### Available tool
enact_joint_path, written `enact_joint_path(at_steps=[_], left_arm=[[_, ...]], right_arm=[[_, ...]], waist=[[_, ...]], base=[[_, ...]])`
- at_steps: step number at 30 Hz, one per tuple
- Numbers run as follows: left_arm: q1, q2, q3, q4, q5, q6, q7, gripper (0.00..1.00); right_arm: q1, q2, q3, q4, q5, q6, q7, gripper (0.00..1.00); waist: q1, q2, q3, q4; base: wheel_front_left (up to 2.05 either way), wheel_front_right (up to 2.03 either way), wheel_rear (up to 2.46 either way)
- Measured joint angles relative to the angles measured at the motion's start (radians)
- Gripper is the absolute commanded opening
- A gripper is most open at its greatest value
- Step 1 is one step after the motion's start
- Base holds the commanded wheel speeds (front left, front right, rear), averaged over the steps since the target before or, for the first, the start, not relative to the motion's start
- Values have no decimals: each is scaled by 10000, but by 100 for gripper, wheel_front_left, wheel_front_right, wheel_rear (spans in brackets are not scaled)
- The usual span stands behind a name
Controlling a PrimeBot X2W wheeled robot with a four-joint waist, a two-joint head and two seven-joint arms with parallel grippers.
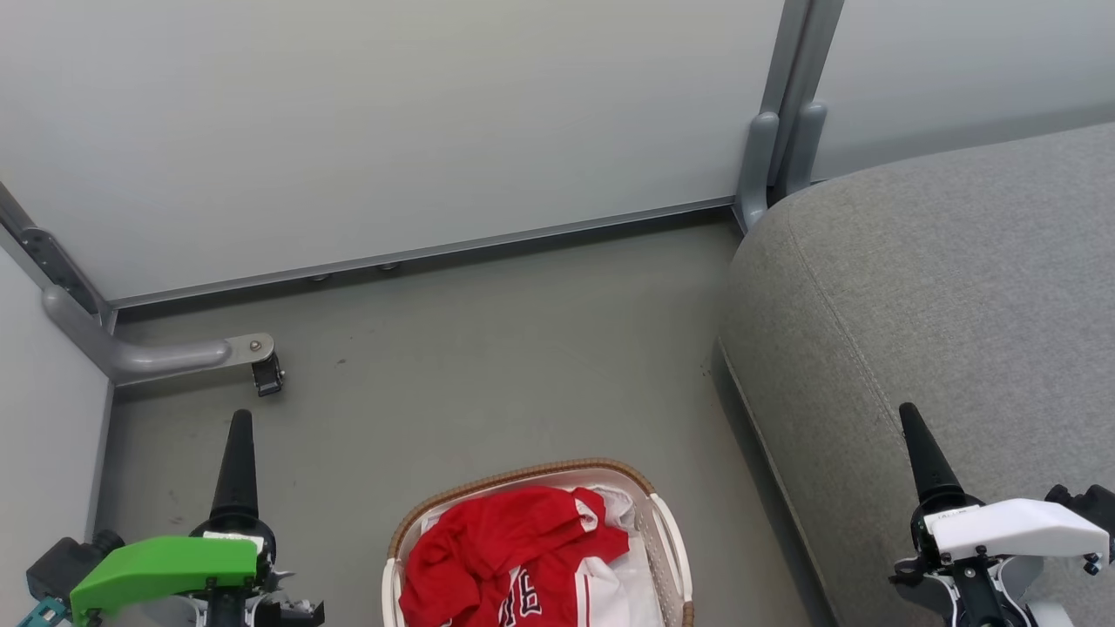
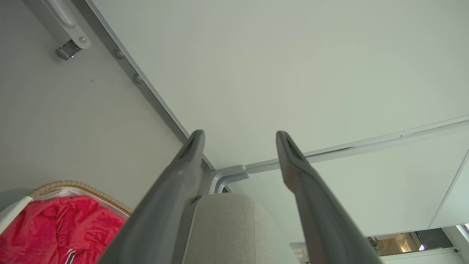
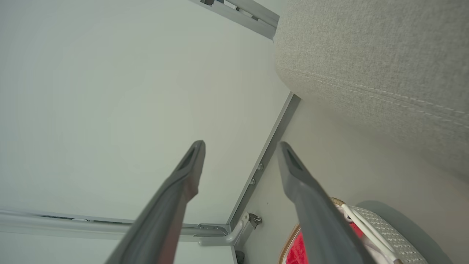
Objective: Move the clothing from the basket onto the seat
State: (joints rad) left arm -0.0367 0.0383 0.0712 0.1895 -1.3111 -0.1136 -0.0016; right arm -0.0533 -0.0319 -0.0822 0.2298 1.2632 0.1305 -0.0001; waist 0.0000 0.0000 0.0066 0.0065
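— What does the head camera give you?
— The red jersey [image 1: 501, 544] lies crumpled in the basket [image 1: 523, 473], on the floor [image 1: 488, 348] just left of the grey sofa [image 1: 941, 287]. The left gripper [image 1: 239, 427] hangs left of the basket, and the right gripper [image 1: 910, 418] is over the sofa's edge.
— Left wrist?
— Fingers spread wide, nothing between them. Jersey and basket rim show at lower left.
— Right wrist?
— Spread too, empty. Sofa upper right, basket corner at the bottom.

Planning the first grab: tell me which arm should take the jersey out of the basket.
Probably left. The left gripper hangs open beside the basket, on the side where the red jersey is heaped; the right gripper, also open, sits farther off, by the sofa.
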Motion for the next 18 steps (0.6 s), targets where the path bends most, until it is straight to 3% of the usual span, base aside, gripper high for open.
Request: enact_joint_path(at_steps=[18], left_arm=[[464,13,-660,-663,3946,619,-642,100]], right_arm=[[23,-50,573,-138,-2842,0,-642,100]], waist=[[0,0,10,56]], base=[[0,0,0]])
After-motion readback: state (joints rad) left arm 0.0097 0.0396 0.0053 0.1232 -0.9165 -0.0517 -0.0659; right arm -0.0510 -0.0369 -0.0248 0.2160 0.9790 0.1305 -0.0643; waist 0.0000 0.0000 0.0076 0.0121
